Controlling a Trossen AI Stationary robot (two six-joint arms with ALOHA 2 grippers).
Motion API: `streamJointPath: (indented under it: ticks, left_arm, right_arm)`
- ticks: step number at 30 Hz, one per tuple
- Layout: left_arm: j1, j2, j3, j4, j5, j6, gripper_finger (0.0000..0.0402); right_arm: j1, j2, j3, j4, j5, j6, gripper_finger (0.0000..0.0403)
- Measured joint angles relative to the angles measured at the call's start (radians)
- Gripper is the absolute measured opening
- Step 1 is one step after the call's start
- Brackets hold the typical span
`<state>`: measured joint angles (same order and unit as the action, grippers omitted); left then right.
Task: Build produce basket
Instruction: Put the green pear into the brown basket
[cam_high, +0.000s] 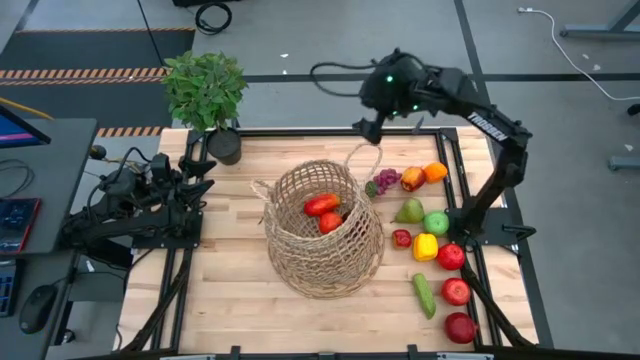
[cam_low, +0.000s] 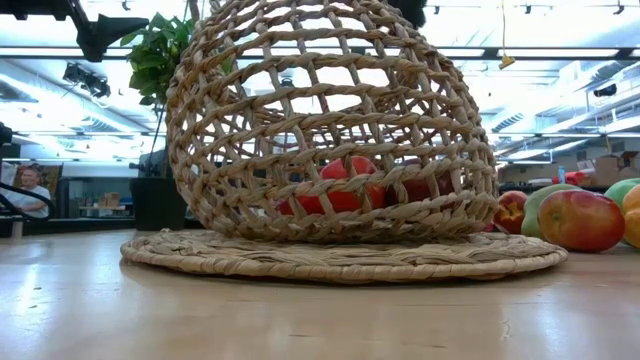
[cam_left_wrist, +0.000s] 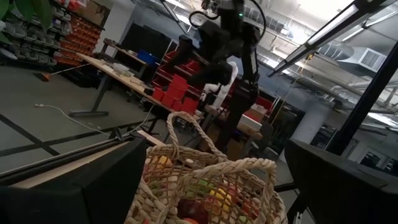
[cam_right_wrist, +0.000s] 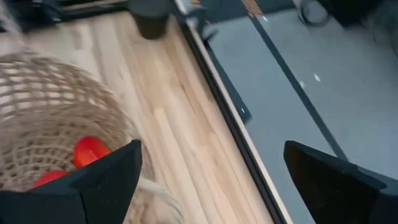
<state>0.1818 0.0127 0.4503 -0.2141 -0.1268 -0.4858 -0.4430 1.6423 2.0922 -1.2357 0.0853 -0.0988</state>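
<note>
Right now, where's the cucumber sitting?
In the high view the cucumber lies on the table's right side, outside the basket, just left of a red apple and below the yellow pepper.

Overhead straight down; low view level, close — basket shared

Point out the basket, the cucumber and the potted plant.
basket (cam_high: 300, 268): high view, its woven side wall.
cucumber (cam_high: 424, 295): high view, middle of its body.
potted plant (cam_high: 204, 88): high view, its leaves.
</note>
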Motion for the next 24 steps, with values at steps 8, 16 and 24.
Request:
streamJointPath:
  ticks: [8,16,24]
  left_arm:
    - [0.0,0.0,0.0,0.0,0.0,0.0,0.039]
    - [0.0,0.0,0.0,0.0,0.0,0.0,0.039]
    - [0.0,0.0,0.0,0.0,0.0,0.0,0.039]
  right_arm:
    - [-0.117,-0.01,-0.006,-0.239,-0.056,0.018,0.0395]
    - [-0.1,-0.098,-0.206,-0.272,-0.057,0.001,0.0395]
    - [-0.111,-0.312,-0.619,-0.065,-0.157,0.092,0.0395]
